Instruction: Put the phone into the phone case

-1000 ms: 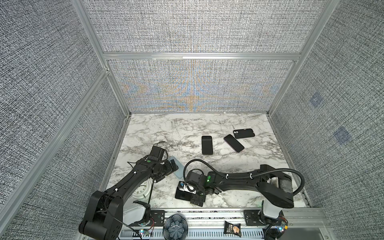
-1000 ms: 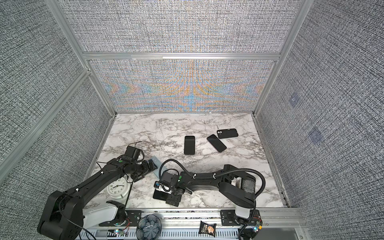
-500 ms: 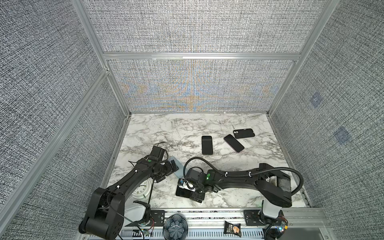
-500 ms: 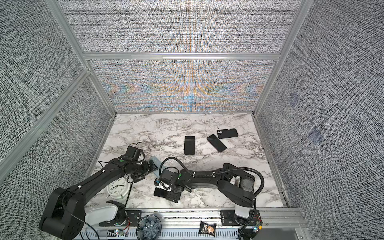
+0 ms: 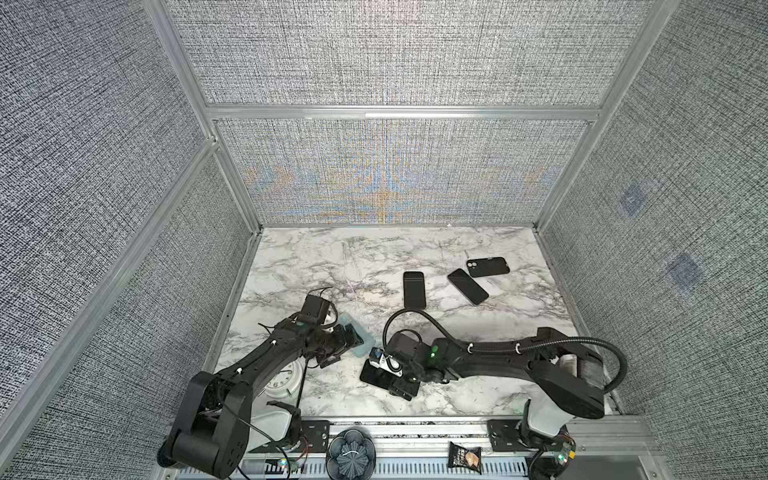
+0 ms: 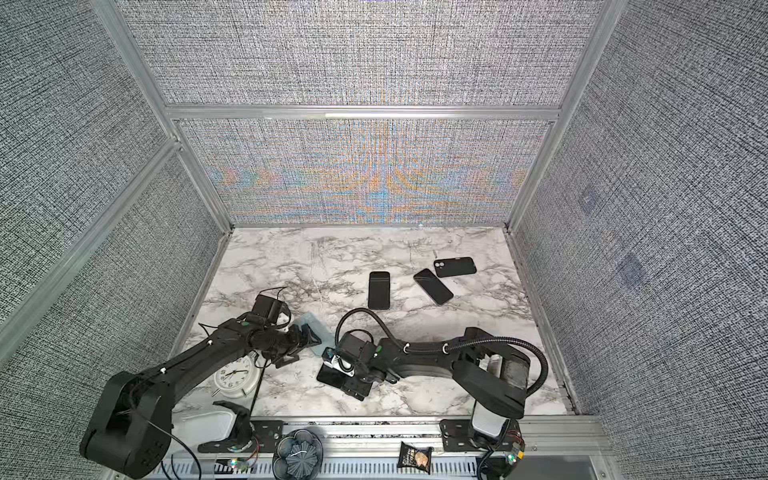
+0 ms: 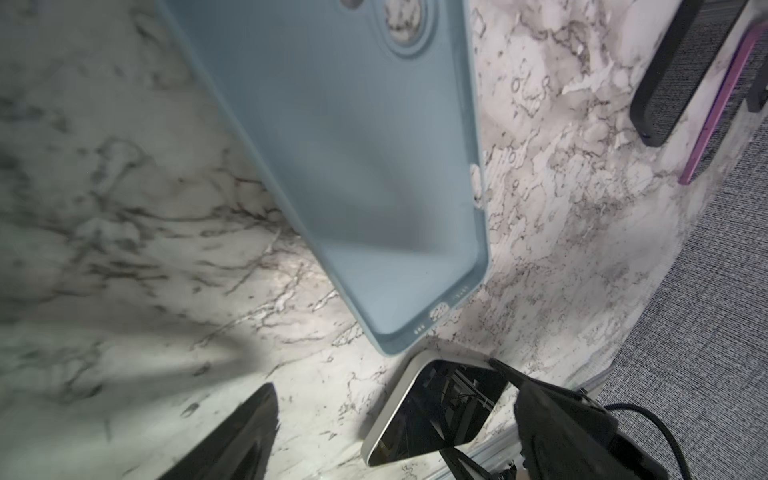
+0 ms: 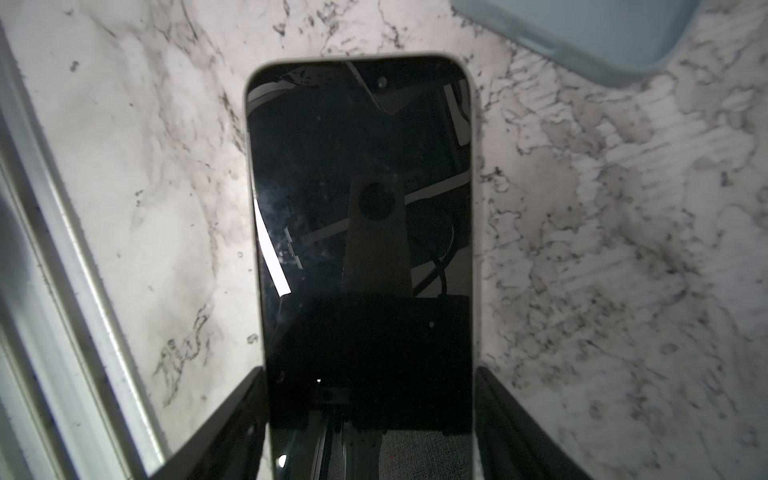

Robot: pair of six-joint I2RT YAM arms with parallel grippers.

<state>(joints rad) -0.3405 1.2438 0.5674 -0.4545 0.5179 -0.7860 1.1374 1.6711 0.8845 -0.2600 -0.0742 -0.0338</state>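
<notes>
left gripper (image 5: 341,348): spread wide, nothing in it. The left wrist view shows both fingers well apart over bare marble, hovering low at the near end of the case.
right gripper (image 8: 370,374): pinching the phone. The right wrist view has a finger snug against each long edge at the phone's near end.
phone (image 8: 361,187): flat on the table and screen up. It's a black glass slab with a pale rim, down near the front rail and around the middle. Not in the case yet.
phone case (image 7: 353,145): light blue and lying open side up, so you can see the camera holes. It's on the left half of the table, right in front of the left gripper.
phone vs case: the case's bottom corner sits just beside the phone's top corner. Looks like a small gap, not touching.
table (image 5: 332,266): white marble look, with grey fabric walls around it.
back right: there's a black phone (image 5: 414,289), a slanted phone (image 5: 467,286) and a dark case (image 5: 487,266) with a camera cutout. All are well away from both arms.
alarm clock (image 6: 232,376): white, partly tucked under the left arm at the front left.
</notes>
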